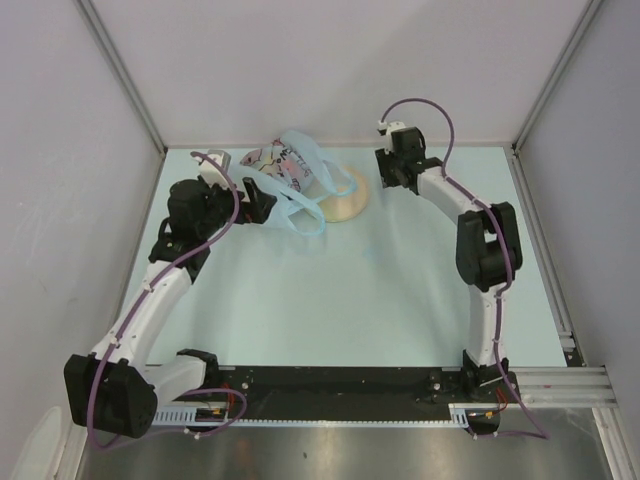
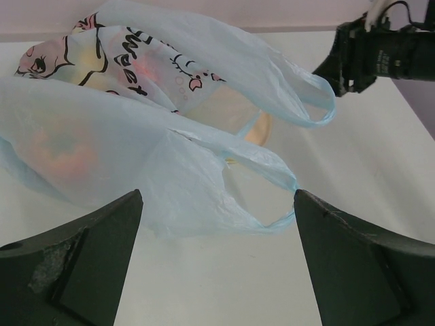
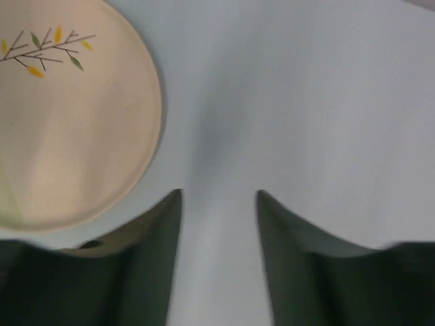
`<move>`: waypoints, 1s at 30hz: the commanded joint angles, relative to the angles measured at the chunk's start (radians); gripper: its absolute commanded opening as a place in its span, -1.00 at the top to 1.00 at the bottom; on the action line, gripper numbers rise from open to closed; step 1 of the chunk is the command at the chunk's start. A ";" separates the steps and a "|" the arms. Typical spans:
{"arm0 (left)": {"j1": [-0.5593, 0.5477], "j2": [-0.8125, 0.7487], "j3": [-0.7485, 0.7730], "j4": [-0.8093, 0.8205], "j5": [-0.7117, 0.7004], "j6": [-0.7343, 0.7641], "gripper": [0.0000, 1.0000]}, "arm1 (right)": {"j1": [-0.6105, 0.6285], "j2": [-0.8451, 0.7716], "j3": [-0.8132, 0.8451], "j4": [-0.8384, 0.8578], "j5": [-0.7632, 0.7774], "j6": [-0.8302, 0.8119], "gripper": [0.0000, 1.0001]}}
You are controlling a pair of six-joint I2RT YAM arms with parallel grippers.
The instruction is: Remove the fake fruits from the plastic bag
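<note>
Left gripper [image 2: 217, 197]: the jaws are spread wide and hold nothing. It sits well above the pale blue-green surface [image 1: 350, 290] and points at the light blue translucent crinkly plastic bag [image 1: 290, 178]. In the left wrist view, the nearer loop handle [image 2: 272, 204] of the bag lies in the gap between the two dark fingers [image 2: 81, 261]. Its end comes close to the right-hand finger; whether they touch cannot be determined.

Right gripper [image 3: 219, 197]: the jaws are partly apart, with only bare surface between them. It hovers just beside the right rim of the round tan plate [image 3: 81, 136], which carries a printed twig with yellow and green leaves.

Plastic bag: it lies crumpled on the far left-centre part of the surface, between the two grippers. The white patch with printed pictures [image 2: 102, 58] is on its far side, and both loop handles extend toward the plate. One handle overlaps the left edge of the plate in the top view.

Small glossy plastic fake fruits [image 2: 64, 146]: they are inside the bag. Through the film they show only as blurred orange-red and pink shapes; separate pieces cannot be distinguished.

Plate: it rests flat on the surface, directly right of the bag.
</note>
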 commanded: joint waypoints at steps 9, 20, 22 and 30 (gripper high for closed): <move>0.012 0.026 0.030 -0.007 0.003 -0.007 -0.96 | 0.082 0.201 0.237 0.036 -0.124 -0.115 0.81; 0.009 0.080 0.044 0.025 -0.007 -0.024 -0.93 | 0.098 0.195 0.077 0.005 -0.164 -0.262 1.00; 0.008 0.083 0.044 0.028 -0.007 -0.025 -0.92 | 0.102 0.192 0.057 0.027 -0.136 -0.287 1.00; 0.008 0.066 0.033 0.044 0.001 -0.024 -0.93 | 0.141 0.189 -0.018 -0.005 -0.125 -0.406 1.00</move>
